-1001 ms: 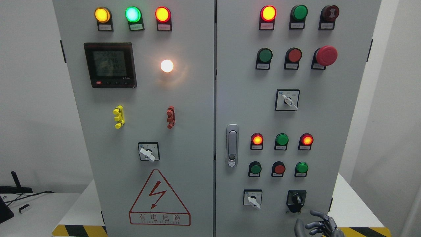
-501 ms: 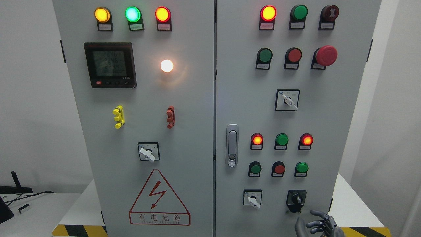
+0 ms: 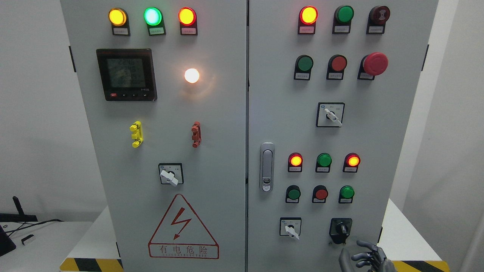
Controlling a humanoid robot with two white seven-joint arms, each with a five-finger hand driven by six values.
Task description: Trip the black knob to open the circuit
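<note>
The black knob (image 3: 341, 229) sits on a black square plate at the lower right of the grey cabinet's right door (image 3: 280, 113), its handle pointing roughly up. My right hand (image 3: 359, 257) shows at the bottom edge just below and to the right of the knob. Its dark fingers (image 3: 365, 251) are spread and slightly bent, holding nothing and apart from the knob. The thumb (image 3: 343, 258) stands up to the left of them. My left arm does not show.
A white selector switch (image 3: 291, 228) sits left of the black knob. Above are small red and green buttons (image 3: 321, 193) and lit indicator lamps (image 3: 352, 160). A silver door latch (image 3: 267, 166) is at the door's left edge. Yellow-black hazard tape (image 3: 416, 265) marks the base.
My right hand has shifted slightly, settling a little lower at the bottom edge. The knob and lamps look the same.
</note>
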